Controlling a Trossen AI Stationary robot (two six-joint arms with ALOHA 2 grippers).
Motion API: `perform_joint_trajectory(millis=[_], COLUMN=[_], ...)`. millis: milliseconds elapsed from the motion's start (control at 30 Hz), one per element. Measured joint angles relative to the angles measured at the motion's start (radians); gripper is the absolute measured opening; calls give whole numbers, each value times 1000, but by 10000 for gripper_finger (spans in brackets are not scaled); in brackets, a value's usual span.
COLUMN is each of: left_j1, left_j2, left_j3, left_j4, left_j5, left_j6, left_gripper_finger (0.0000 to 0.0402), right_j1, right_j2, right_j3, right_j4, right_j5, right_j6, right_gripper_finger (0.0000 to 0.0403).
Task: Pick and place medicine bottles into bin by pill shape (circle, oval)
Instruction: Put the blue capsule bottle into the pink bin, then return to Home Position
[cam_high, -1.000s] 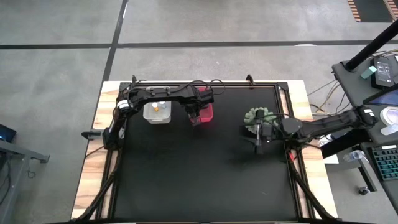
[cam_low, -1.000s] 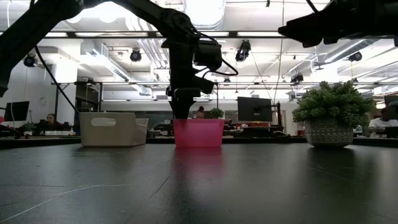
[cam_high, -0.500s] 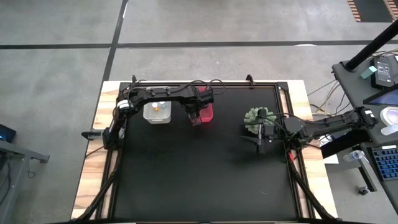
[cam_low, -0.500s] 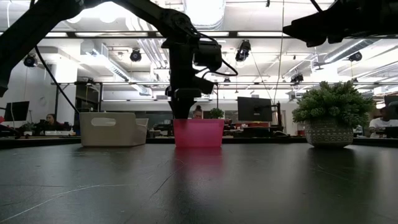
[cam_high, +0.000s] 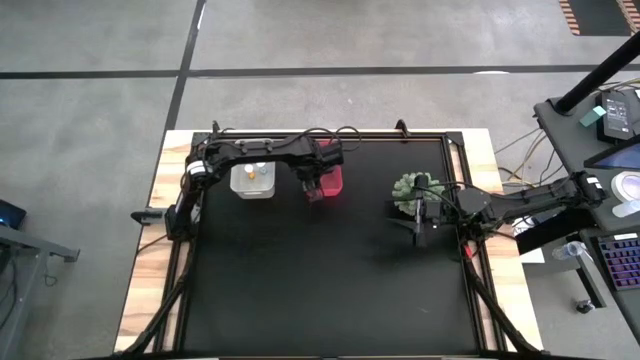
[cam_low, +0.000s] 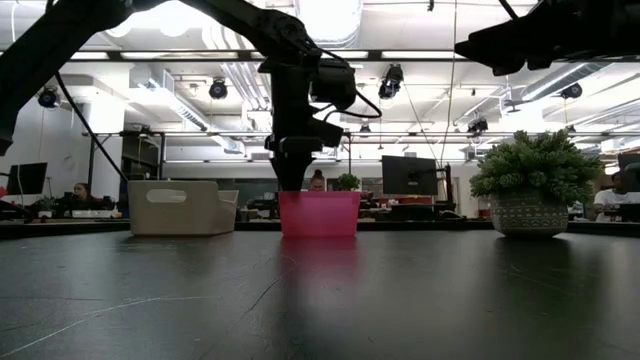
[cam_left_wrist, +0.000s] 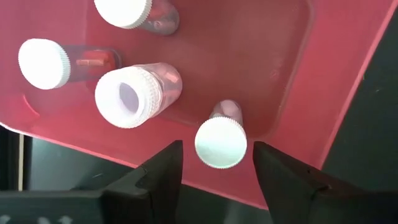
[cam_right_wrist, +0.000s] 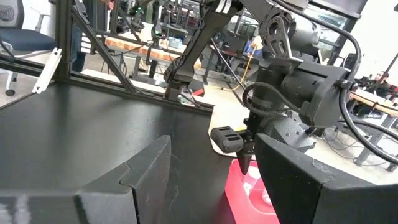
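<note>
The red bin stands at the far middle of the table, and the translucent whitish bin stands to its left with bottles in it, one of them amber. In the left wrist view the red bin holds several white-capped medicine bottles. My left gripper hangs open above the bin's near edge. One upright bottle stands on the bin floor between its fingers, with a gap on each side. My right gripper is open and empty near the plant.
A green spiky plant in a patterned pot stands at the right, close beside my right gripper. A dark metal frame runs round the black table. The table's middle and near half is bare black surface.
My right gripper has drawn back a little toward the table's right and near edges, staying open. My left gripper stays above the red bin.
</note>
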Motion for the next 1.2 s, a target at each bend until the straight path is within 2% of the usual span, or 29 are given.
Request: perform_joint_trajectory(millis=[267, 433, 567, 767, 933, 1067, 1200], left_j1=[-24, -70, -137, -253, -342, -391, -413], left_j2=[-19, -99, -181, -300, -428, -547, -681], left_j3=[64, 66, 21, -101, -273, -438, -605], left_j4=[-74, -59, 6, 160, 367, 522, 662], left_j5=[-2, -3, -13, -26, -25, -11, -2], left_j6=[2, 1, -1, 9, 35, 37, 33], left_gripper_finger=[180, 180, 180, 180, 168, 133, 79], right_j1=[0, 0, 0, 0, 0, 0, 0], right_j2=[0, -1, -2, -1, -1, -1, -1], right_j3=[0, 0, 0, 0, 0, 0, 0], right_j4=[-1, -3, -5, -8, -15, -16, -15], right_j5=[0, 0, 0, 0, 0, 0, 0], right_j6=[5, 7, 1, 3, 6, 3, -4], right_gripper_finger=[223, 223, 223, 223, 223, 223, 223])
